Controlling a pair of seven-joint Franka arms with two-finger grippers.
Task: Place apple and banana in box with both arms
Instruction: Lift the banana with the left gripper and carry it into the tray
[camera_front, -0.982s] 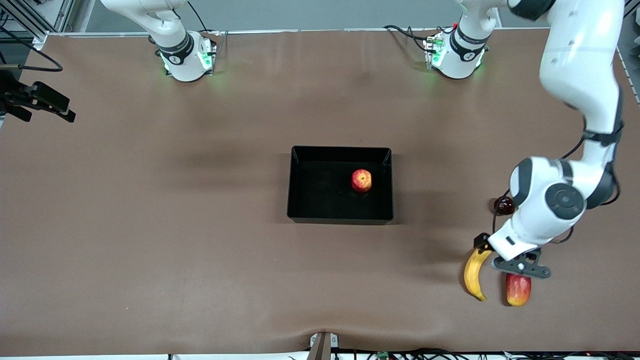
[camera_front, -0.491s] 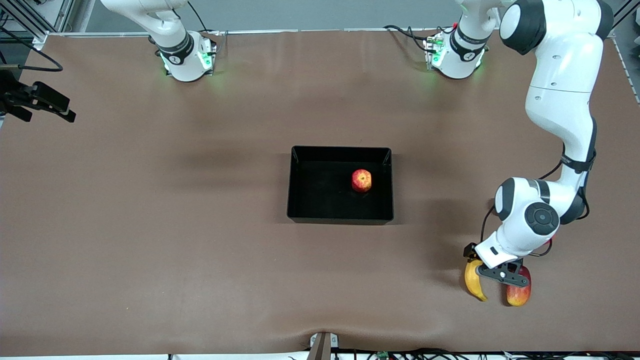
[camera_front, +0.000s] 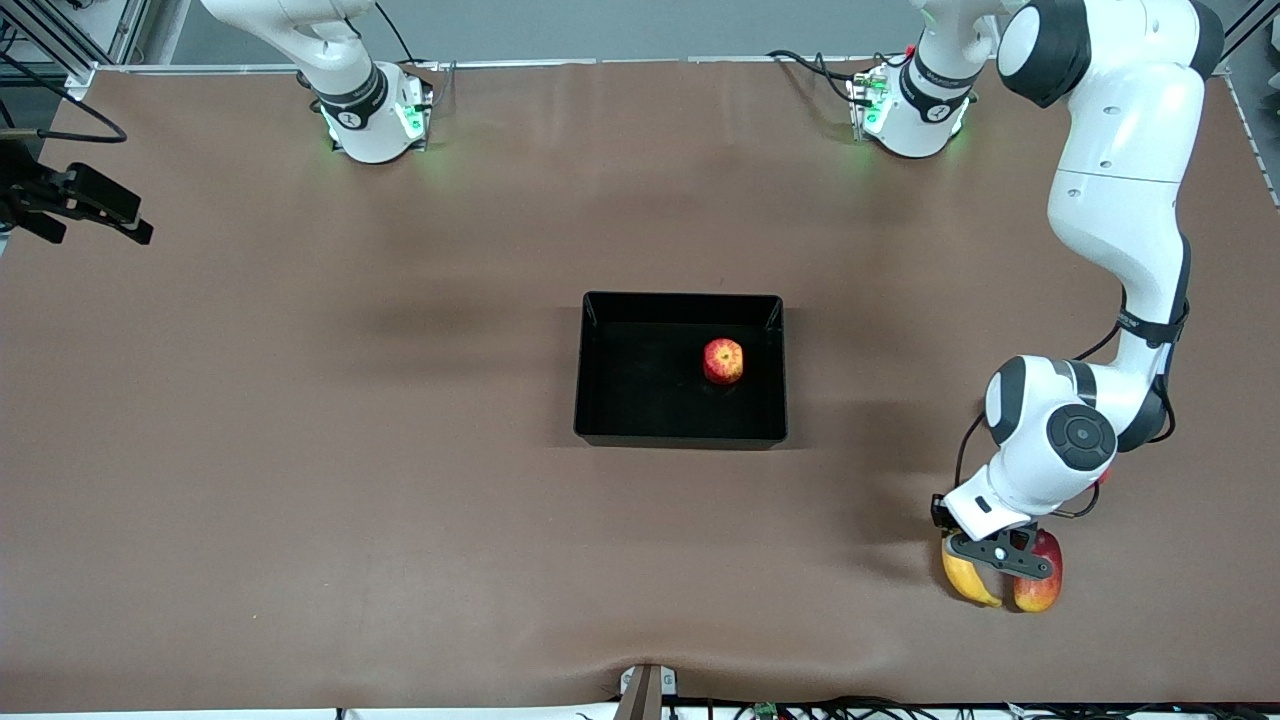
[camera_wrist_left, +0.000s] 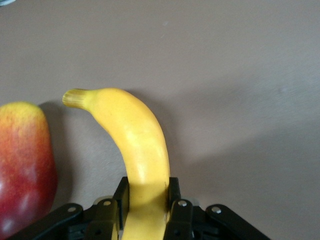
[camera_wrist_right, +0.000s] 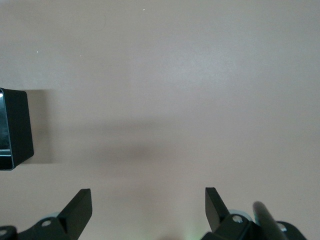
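Observation:
The yellow banana lies on the table near the front edge at the left arm's end. My left gripper is down on it, and in the left wrist view both fingers press the sides of the banana. The red-yellow apple lies in the black box at the table's middle, toward the box's left-arm side. My right gripper is open and empty above bare table, with a corner of the box in its view; that arm waits.
An oblong red-yellow mango lies right beside the banana and against the left gripper; it also shows in the left wrist view. The brown table mat stretches around the box.
My left arm has come down toward the front edge and its fingers have closed on the banana, which has turned a little toward the mango. The apple, box and right arm have not moved.

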